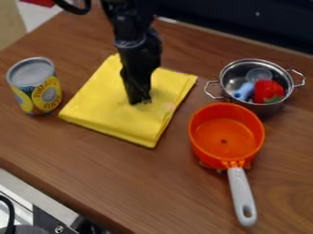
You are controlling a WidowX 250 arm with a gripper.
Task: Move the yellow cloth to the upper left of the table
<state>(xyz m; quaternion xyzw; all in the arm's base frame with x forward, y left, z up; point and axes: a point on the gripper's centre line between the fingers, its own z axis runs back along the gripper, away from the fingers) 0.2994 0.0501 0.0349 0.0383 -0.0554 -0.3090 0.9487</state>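
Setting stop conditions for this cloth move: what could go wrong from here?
The gripper is down over the middle of the folded yellow cloth; it may catch only the top layer and unfold it. The can stands close to the cloth's left corner, so a leftward drag could tip it.

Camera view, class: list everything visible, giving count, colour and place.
Cloth: 1, yellow, left of centre
Can: 1, yellow and blue label, left of cloth
Pot: 1, silver, upper right
Strawberry: 1, red, in pot
Small item: 1, blue, in pot
Round item: 1, greyish, in pot
Saucepan: 1, orange, grey handle, just below pot
Table: 1, brown, beneath these
Panel: 1, dark, top right
Metal edge: 1, silver, bottom left
Unclear item: 1, red, top left
Arm: 1, black, from top edge
Pincer: 1, black, over cloth
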